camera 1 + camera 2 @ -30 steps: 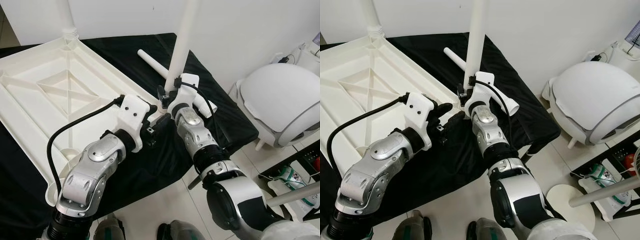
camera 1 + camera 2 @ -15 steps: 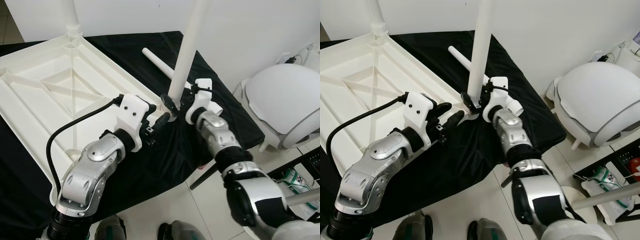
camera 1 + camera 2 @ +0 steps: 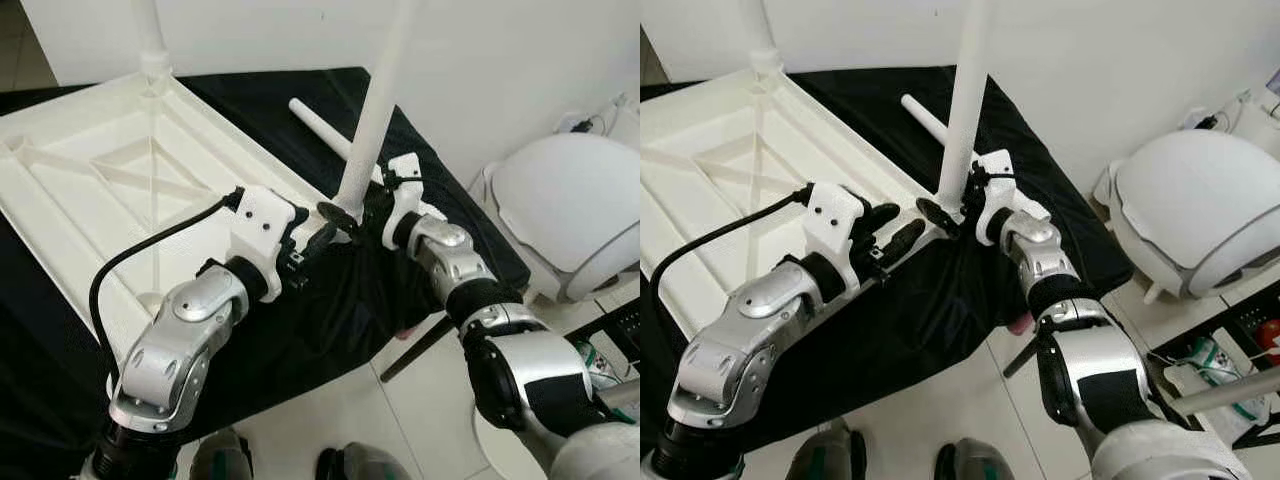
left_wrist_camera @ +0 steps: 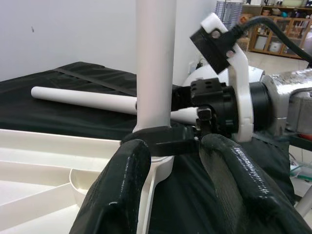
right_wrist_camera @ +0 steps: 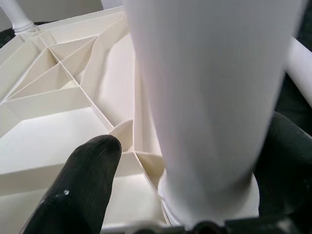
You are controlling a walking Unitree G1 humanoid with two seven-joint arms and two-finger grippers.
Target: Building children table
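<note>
Home room, tiled floor (image 3: 330, 410), white walls (image 3: 480, 60)

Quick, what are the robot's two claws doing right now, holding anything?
Left end effector: open, holding nothing, fingers beside the base of the upright table leg.
Right end effector: fingers around that leg's base; whether they grip it cannot be told.
</note>
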